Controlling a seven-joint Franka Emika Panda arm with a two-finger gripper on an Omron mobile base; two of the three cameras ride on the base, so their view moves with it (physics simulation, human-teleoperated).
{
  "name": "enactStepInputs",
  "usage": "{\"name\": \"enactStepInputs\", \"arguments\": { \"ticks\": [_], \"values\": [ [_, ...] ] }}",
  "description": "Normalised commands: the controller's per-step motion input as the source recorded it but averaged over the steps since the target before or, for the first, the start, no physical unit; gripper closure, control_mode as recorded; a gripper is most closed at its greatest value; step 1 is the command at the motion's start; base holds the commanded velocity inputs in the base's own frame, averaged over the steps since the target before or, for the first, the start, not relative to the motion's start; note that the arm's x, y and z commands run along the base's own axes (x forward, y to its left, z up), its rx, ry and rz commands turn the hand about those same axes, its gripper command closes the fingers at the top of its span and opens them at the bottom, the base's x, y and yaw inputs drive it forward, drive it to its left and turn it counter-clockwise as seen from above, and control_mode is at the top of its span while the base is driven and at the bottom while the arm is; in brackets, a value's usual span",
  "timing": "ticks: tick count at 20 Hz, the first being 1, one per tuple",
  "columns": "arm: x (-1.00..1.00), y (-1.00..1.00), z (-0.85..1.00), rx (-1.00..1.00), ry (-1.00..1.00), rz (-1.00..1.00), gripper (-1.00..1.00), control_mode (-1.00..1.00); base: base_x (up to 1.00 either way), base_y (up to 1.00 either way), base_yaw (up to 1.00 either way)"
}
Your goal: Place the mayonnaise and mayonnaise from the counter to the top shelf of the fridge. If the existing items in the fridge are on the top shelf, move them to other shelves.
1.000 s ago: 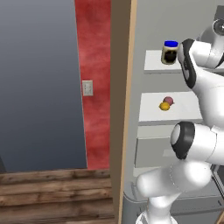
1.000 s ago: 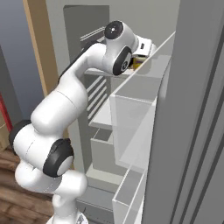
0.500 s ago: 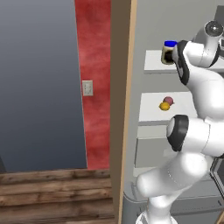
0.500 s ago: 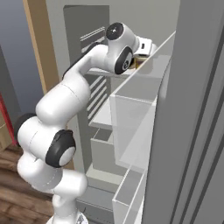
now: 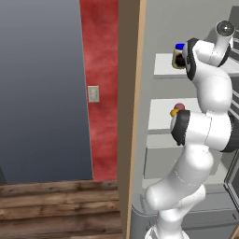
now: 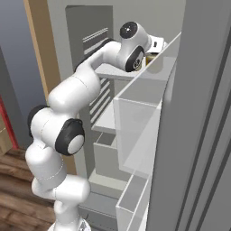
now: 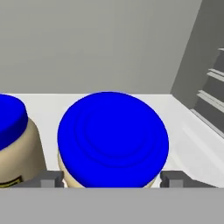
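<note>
With fingers (image 7: 52,179) straddling the nearer mayonnaise jar (image 7: 113,138) on the top shelf (image 7: 192,144) (grip or release: cannot tell), could knock the neighbouring jar (image 7: 11,135) if withdrawn crookedly.

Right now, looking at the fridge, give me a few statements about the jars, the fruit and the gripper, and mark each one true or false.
1. Two blue-lidded mayonnaise jars stand side by side on the top shelf. True: near jar, second jar.
2. The gripper has a finger on either side of the near jar. True.
3. The fruits sit on the top shelf. False: the red fruit and the orange fruit lie one shelf lower.
4. The jar lids are red. False: they are blue.
</note>
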Motion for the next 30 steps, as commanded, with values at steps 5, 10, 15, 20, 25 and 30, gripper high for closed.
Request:
{"name": "enactStepInputs", "arguments": {
  "ticks": [5,10,15,20,25,30],
  "values": [
    [0.07,0.00,-0.22,-0.01,0.00,0.00,-1.00,-1.00,0.00,0.00,0.00],
    [0.03,0.00,-0.01,0.00,0.00,0.00,-1.00,-1.00,0.00,0.00,0.00],
    [0.00,0.00,0.00,0.00,-0.02,0.00,-1.00,-1.00,0.00,0.00,0.00],
    [-0.26,0.00,0.00,0.00,-0.13,0.00,-1.00,-1.00,0.00,0.00,0.00],
    [-1.00,0.09,0.00,0.00,-0.27,0.00,-1.00,-1.00,0.00,0.00,0.00],
    [-1.00,0.44,0.15,0.00,-0.18,-0.03,-1.00,-1.00,0.00,0.00,0.00]
  ]
}}
